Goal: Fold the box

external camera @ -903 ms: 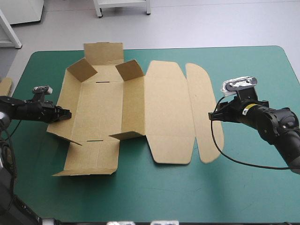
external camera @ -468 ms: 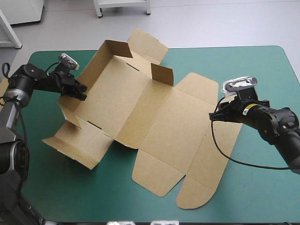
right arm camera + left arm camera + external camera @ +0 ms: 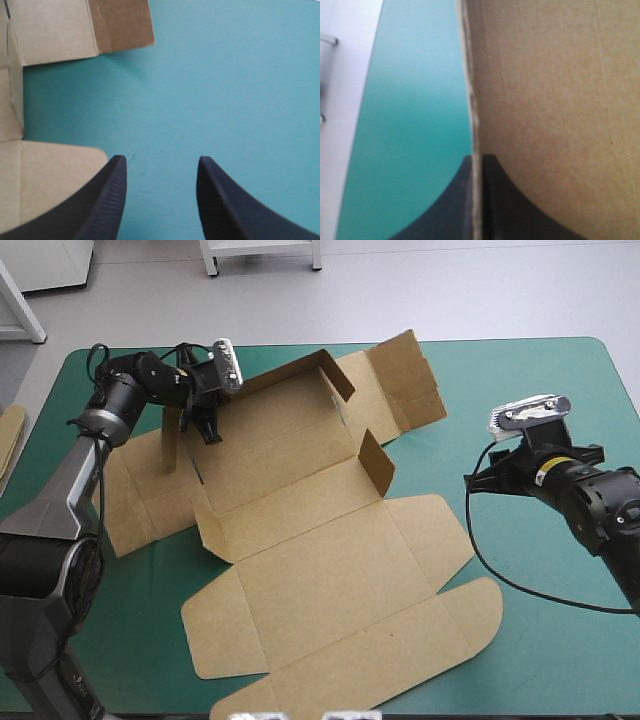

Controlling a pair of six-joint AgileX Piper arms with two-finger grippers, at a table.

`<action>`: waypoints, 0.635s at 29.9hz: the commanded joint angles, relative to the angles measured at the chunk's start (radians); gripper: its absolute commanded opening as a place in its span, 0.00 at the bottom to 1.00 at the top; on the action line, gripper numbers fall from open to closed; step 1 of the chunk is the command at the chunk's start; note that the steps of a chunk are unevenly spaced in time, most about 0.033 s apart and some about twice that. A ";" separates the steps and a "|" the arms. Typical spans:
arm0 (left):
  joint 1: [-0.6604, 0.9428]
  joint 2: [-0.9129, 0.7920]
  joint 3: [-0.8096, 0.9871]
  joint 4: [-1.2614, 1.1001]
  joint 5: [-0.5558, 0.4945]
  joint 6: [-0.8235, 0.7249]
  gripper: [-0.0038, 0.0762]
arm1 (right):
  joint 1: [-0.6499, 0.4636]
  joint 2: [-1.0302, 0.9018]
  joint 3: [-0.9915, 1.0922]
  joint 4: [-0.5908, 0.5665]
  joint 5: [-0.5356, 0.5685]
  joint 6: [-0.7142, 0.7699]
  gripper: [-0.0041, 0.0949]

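Box (image 3: pixel 330 570), a cut sheet of brown board, lies skewed across the teal-green counter (image 3: pixel 560 380), with walls partly raised at its far-left end. Left claw (image 3: pixel 208 428), two black curved fins, is clenched on an upright wall edge there. Right claw (image 3: pixel 160 165) stands released over bare cover beside the lid flap. Recommendation: the right claw pins a flat panel while the left turns its wall slowly along the crease.

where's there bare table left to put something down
Bare teal-green cover at the far right corner, between the box and the right edge; also the near left corner, between the box and the near edge. Crowded: the middle and far left, all box.
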 commanded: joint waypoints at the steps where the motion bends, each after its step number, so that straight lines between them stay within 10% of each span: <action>1: -0.068 -0.053 -0.039 -0.022 -0.121 0.123 0.04 | -0.005 -0.030 -0.063 -0.075 0.000 0.062 0.46; 9: -0.260 -0.084 -0.037 0.005 -0.114 0.155 0.04 | -0.005 -0.036 -0.074 -0.087 0.156 0.140 0.42; 19: -0.543 -0.191 0.010 0.548 -0.009 -0.368 0.04 | -0.137 -0.062 -0.093 -0.071 0.174 0.123 0.35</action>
